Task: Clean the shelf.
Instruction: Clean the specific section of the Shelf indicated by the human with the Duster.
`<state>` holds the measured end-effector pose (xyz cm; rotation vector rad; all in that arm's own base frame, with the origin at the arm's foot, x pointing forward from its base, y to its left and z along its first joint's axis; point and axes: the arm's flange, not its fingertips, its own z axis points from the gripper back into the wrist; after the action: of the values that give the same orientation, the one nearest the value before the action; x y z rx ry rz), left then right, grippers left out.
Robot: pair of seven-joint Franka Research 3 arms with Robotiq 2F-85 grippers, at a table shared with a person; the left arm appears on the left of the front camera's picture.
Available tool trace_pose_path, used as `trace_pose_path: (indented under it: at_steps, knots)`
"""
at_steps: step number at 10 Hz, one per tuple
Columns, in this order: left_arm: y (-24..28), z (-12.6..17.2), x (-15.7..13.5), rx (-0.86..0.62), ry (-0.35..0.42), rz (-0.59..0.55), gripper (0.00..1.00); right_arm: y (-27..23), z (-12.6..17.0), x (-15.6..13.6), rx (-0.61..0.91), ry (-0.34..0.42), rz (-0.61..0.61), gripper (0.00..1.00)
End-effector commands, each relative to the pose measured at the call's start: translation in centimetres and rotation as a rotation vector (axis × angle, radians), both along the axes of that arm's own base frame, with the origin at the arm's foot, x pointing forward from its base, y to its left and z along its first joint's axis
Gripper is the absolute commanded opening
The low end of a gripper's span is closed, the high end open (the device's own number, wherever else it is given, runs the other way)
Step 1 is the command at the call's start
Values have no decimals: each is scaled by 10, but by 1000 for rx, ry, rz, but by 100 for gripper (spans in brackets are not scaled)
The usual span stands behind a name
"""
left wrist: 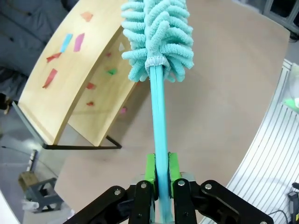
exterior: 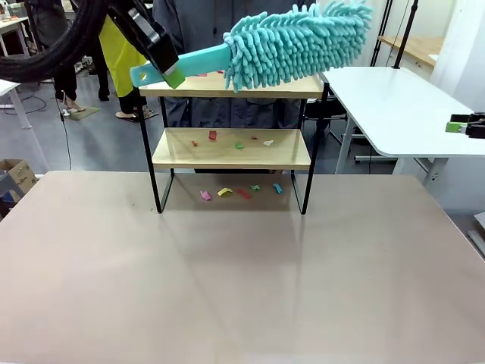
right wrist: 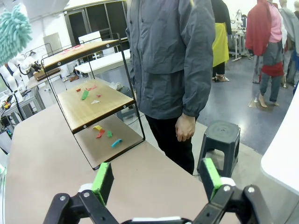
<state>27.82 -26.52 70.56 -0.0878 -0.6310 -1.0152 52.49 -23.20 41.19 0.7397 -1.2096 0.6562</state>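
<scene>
Bench: we see the beige bench (exterior: 227,303) across the lower half of the front view, bare in the foreground.
Right hand: the right hand (right wrist: 156,179) (exterior: 457,125) sits at the right edge of the front view. Its green fingers are spread wide apart with nothing between them.
Scraps: small coloured scraps (exterior: 225,192) lie on the bench between the shelf legs. More lie on the lower board and, in the left wrist view, on the top board.
Shelf: the shelf (exterior: 182,155) (left wrist: 56,107) (right wrist: 107,105) stands upright at centre frame in the front view, on the far part of the bench.
Left hand: the left hand (exterior: 168,74) (left wrist: 161,168) comes in from the upper left, level with the top board's left end. Its pads are clamped on the duster's handle.
Duster: the teal fluffy duster (exterior: 295,42) (left wrist: 159,32) slants up to the right over the top board. We can't tell whether the fibres touch the wood.
Person: a person (right wrist: 173,60) in a grey jacket stands just behind the shelf.
Stool: a dark stool (right wrist: 219,135) is on the floor beside the person.
White table: a white table (exterior: 386,106) stands past the bench at the right.
</scene>
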Motion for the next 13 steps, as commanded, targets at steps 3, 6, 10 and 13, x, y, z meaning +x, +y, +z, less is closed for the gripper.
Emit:
trace_pose_path:
  at_steps: [3, 6, 10, 13]
  knots:
    - [-43, 2, -14, -133, -28, 118, 13, 2, 2, -1, -8, 2, 5, 100]
    - [-114, -5, 0, -129, -16, 300, 13, 2, 2, -1, -8, 2, 5, 100]
    - [-176, 10, 29, -83, 62, 612, 13, 2, 2, -1, -8, 2, 5, 100]
    - [-197, 27, 46, -111, 117, 698, 13, 2, 2, -1, -8, 2, 5, 100]
